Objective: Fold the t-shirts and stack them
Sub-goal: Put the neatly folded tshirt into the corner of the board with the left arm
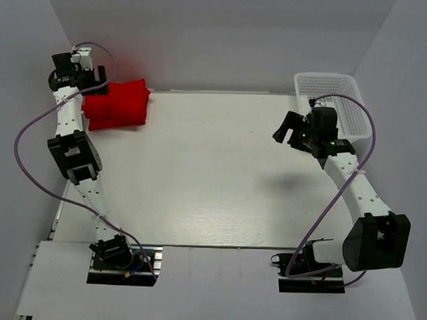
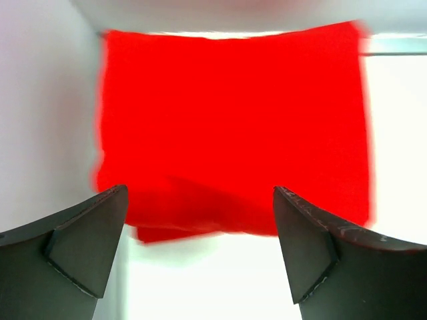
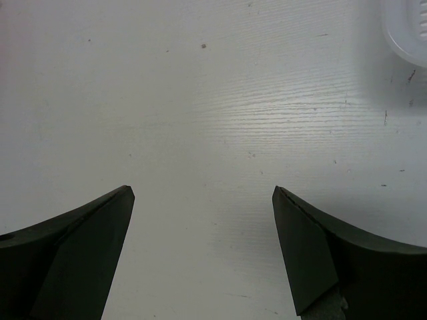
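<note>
A folded pile of bright red t-shirts (image 1: 117, 106) lies at the far left corner of the white table, against the back wall. In the left wrist view the red t-shirts (image 2: 233, 127) fill the upper part, with layered edges at the near side. My left gripper (image 1: 95, 80) hovers just left of and above the pile; it is open and empty (image 2: 200, 250), its fingertips short of the cloth edge. My right gripper (image 1: 290, 130) is open and empty above bare table at the right (image 3: 203, 247).
A white plastic mesh basket (image 1: 345, 101) stands at the far right corner, just behind my right gripper; its rim shows in the right wrist view (image 3: 408, 33). White walls enclose the table on the left, back and right.
</note>
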